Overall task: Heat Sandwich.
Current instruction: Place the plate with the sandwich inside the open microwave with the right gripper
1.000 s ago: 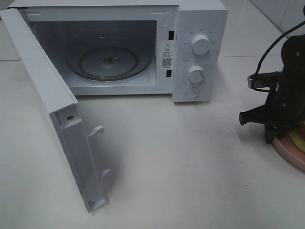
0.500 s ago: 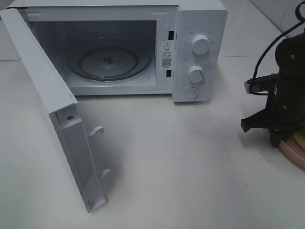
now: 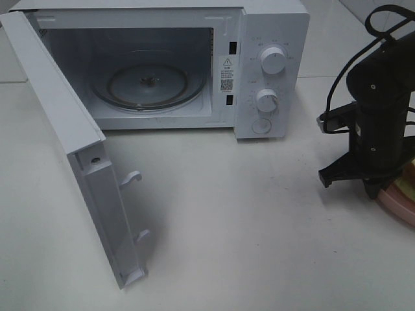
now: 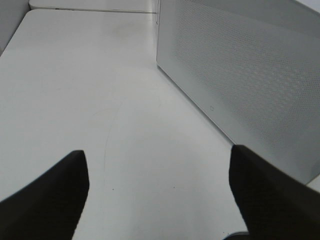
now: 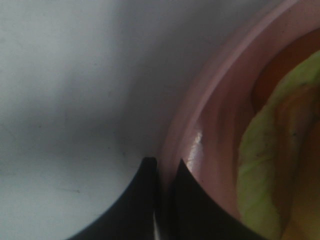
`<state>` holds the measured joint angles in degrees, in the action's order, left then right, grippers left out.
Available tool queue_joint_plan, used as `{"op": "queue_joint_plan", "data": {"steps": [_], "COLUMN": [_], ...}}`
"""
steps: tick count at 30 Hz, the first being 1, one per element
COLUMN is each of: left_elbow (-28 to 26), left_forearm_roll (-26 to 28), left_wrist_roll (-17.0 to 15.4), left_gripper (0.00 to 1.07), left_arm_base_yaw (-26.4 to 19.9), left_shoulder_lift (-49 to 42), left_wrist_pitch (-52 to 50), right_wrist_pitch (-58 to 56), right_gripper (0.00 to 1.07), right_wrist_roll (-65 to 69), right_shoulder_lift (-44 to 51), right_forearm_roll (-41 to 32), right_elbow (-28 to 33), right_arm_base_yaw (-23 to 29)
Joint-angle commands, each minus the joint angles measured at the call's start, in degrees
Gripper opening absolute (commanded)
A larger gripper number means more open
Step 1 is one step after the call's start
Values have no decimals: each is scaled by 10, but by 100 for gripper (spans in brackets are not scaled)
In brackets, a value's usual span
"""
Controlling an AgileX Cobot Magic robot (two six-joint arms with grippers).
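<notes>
The sandwich [image 5: 272, 165] shows its pale yellow-green filling and tan crust on a round pink plate [image 5: 210, 125]. In the high view the sandwich [image 3: 408, 183] and the plate [image 3: 397, 206] peek out at the right edge, mostly hidden behind the black right arm. My right gripper [image 5: 162, 172] is shut, its two dark fingers pinching the plate's rim from either side. In the high view the right gripper [image 3: 377, 192] sits at the plate's left edge. My left gripper [image 4: 160, 195] is open over bare table, with nothing between its fingers.
A white microwave [image 3: 272, 71] stands at the back with its door [image 3: 78, 155] swung wide open toward the front left. Its glass turntable [image 3: 148, 83] is bare. The left wrist view shows the microwave's dotted outer door face close by.
The right gripper's jaws have closed on the plate rim. The right arm's upper part has swung left and now covers more of the plate. The left arm has not moved.
</notes>
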<state>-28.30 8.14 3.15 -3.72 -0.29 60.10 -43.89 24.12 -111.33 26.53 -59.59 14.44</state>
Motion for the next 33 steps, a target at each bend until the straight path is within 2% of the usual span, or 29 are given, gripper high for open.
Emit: {"op": "queue_joint_plan", "data": {"steps": [1,17,24,33], "left_elbow": [2,2,2,2], "left_forearm_roll": [2,2,2,2], "left_wrist_roll": [-1,-1,-1,-1], "left_gripper": [72,72,72,72], "left_arm_base_yaw": [2,2,2,2], "left_shoulder_lift": [-13,-13,-13,-13], "left_wrist_pitch": [-9,-9,-9,-9], "right_wrist_pitch": [-26,-72,-44,-22], "right_gripper": [0,0,0,0], "right_wrist_roll": [12,-5,-8,-64], "right_shoulder_lift": [2,101,198,286], "right_forearm_roll": [30,41,39,2], "right_elbow": [4,10,96,160], "right_arm_base_yaw": [5,5,5,5]}}
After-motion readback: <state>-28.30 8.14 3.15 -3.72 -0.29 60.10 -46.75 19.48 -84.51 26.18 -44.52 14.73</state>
